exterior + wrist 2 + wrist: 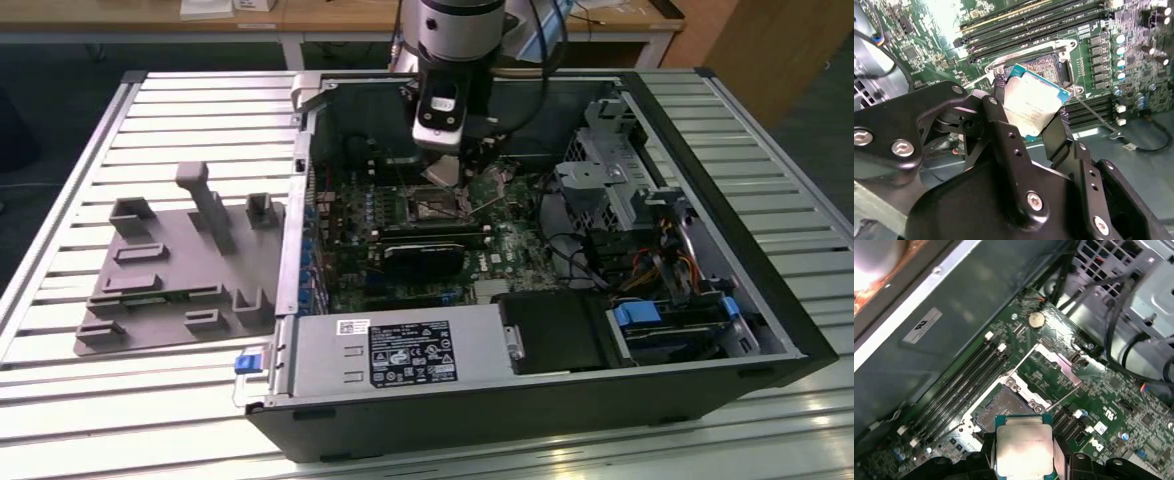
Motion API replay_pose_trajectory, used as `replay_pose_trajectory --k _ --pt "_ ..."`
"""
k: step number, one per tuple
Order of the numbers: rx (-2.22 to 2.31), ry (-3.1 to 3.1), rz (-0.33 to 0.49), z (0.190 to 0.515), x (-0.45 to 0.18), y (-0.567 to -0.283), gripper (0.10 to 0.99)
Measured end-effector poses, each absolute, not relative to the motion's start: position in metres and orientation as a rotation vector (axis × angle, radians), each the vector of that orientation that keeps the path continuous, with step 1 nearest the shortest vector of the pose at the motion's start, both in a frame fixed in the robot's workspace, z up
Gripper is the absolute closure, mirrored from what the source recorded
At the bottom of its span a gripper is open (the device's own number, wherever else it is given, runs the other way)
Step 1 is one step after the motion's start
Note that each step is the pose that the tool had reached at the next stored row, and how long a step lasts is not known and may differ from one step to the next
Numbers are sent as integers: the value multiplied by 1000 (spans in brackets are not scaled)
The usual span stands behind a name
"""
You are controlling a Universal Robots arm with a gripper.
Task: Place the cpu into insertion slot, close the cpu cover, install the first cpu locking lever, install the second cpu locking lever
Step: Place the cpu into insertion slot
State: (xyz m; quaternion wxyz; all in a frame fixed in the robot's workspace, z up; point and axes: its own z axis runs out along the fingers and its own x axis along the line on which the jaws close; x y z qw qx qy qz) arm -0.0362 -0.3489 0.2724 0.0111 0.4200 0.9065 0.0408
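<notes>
My gripper (446, 168) hangs inside the open computer case, shut on the cpu (1031, 104), a flat square chip with a dull silver top and a green rim. In both wrist views the black fingers (1004, 131) press on two opposite sides of the chip. The cpu (1024, 447) is in the air just above and slightly off the insertion slot (1000, 411), a dark square socket (1048, 66) with a fine contact grid. The cpu cover (1060, 362) stands swung open beside the slot. A thin wire locking lever (1095, 116) sticks out, unlatched.
Long black memory slots (961, 387) run beside the socket. A black part stands on the board nearer the power supply (394, 350). Cables and drive cages (627, 190) fill the exterior view's right. A grey fixture (174, 265) sits outside the case.
</notes>
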Motion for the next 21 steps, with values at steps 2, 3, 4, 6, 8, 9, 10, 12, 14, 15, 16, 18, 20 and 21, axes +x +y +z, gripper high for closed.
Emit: replay_pose_trajectory --k 2,3,4,6,8,9,10,12,14,15,16,18,20,21 --pt "1348 2809 127 272 -36 -349 545" --pt "1366 2800 126 272 -36 -349 545" --pt "1385 2790 126 272 -36 -349 545" --pt "1424 2768 125 272 -36 -349 545" --pt "1468 2744 124 271 -36 -349 545" --pt "1490 2731 123 271 -36 -349 545" --pt "1515 2717 123 271 -36 -349 545" --pt "1563 2688 122 270 -36 -349 545" --pt "1609 2659 121 270 -36 -349 545" --pt "1632 2644 121 269 -36 -349 545" --pt "1654 2629 120 269 -36 -349 545" --pt "1697 2600 119 268 -36 -349 545" --pt "1742 2569 118 267 -36 -349 545" --pt "1765 2553 118 267 -36 -349 545"
